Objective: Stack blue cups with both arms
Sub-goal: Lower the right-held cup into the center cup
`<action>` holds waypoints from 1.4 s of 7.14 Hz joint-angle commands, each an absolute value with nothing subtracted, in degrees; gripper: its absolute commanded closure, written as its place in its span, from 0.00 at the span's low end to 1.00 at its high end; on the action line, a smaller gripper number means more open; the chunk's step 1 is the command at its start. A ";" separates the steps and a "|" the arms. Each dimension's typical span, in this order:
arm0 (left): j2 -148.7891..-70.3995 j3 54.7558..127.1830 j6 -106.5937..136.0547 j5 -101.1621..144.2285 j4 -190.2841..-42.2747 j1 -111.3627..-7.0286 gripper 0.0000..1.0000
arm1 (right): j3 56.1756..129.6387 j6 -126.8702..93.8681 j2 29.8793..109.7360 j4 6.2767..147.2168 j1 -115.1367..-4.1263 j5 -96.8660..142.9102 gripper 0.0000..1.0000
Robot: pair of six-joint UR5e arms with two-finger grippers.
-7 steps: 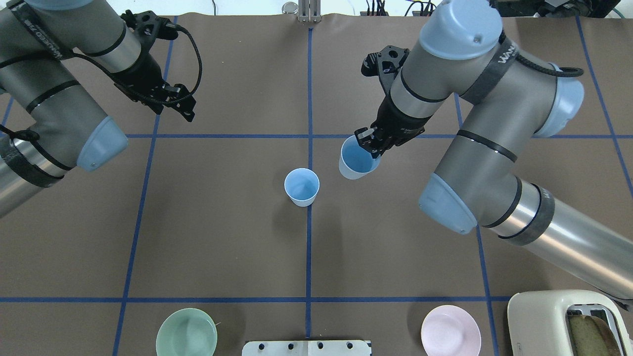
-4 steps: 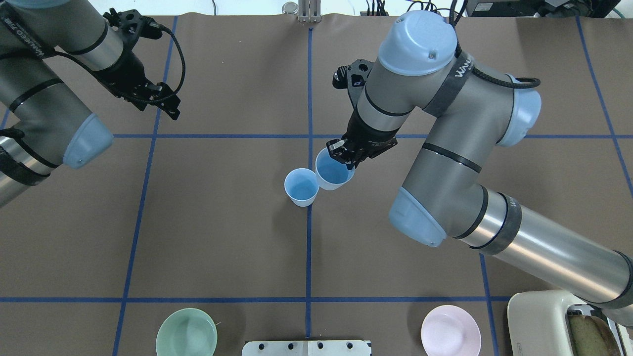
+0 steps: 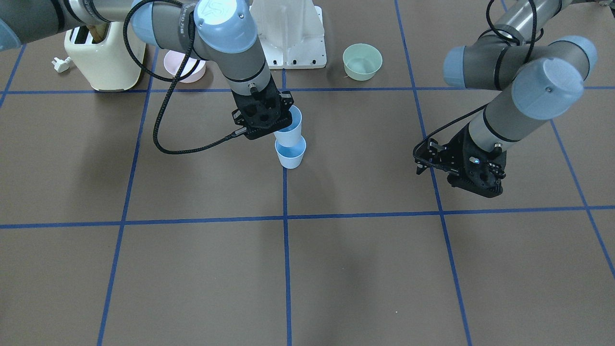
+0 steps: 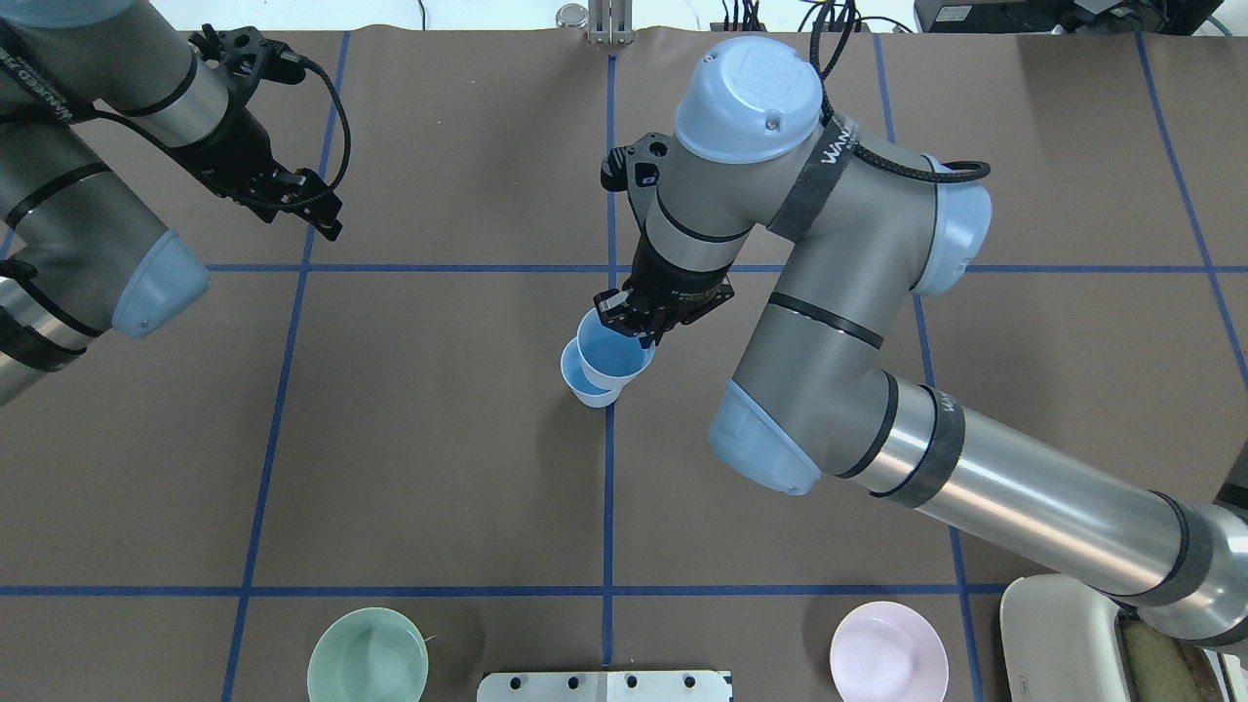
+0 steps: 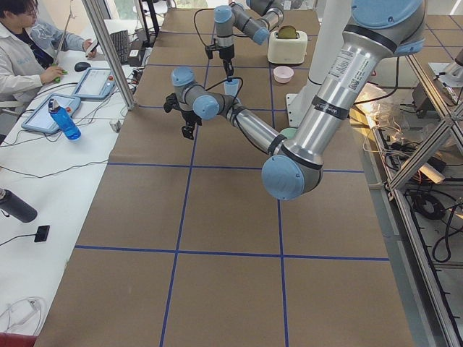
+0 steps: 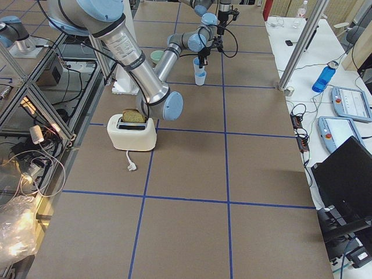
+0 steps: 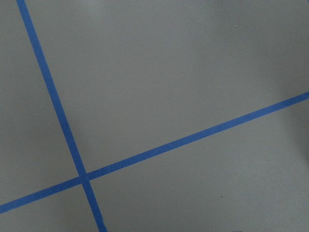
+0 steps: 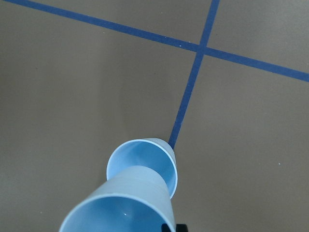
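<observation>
One blue cup [image 4: 583, 390] stands upright at the table's centre, on the blue tape line. It also shows in the front view [image 3: 291, 156] and in the right wrist view [image 8: 145, 157]. My right gripper [image 4: 629, 317] [image 3: 281, 120] is shut on the rim of the second blue cup [image 4: 612, 356] [image 3: 292, 127] [image 8: 125, 205]. It holds that cup slightly tilted, directly over the standing cup, with its base at about the lower cup's rim. My left gripper [image 4: 312, 210] [image 3: 423, 161] is open and empty, far off at the back left. Its wrist view shows only table and tape.
A pale green bowl [image 4: 368, 658] [image 3: 362, 61] and a pink bowl [image 4: 888, 651] [image 3: 185, 65] sit at the table's near edge beside the white base [image 3: 288, 33]. A cream toaster [image 3: 103, 53] [image 6: 132, 131] stands at the near right corner. An operator [image 5: 29, 43] sits beyond the table.
My right arm carried its cup leftward from beside the standing cup to directly over it. My left arm drew a little further back and left.
</observation>
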State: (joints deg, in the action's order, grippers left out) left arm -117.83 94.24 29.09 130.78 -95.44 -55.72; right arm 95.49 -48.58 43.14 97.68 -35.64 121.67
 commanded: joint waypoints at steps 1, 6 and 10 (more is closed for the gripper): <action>-117.77 94.22 29.09 130.78 -95.54 -55.72 0.13 | 93.70 -48.34 42.89 97.56 -35.51 120.94 1.00; -117.69 94.22 29.18 130.78 -95.54 -55.72 0.13 | 93.34 -48.78 42.54 97.56 -34.72 120.67 1.00; -117.77 94.22 29.18 130.78 -95.54 -55.72 0.13 | 93.43 -49.13 44.29 92.48 -34.19 119.19 0.02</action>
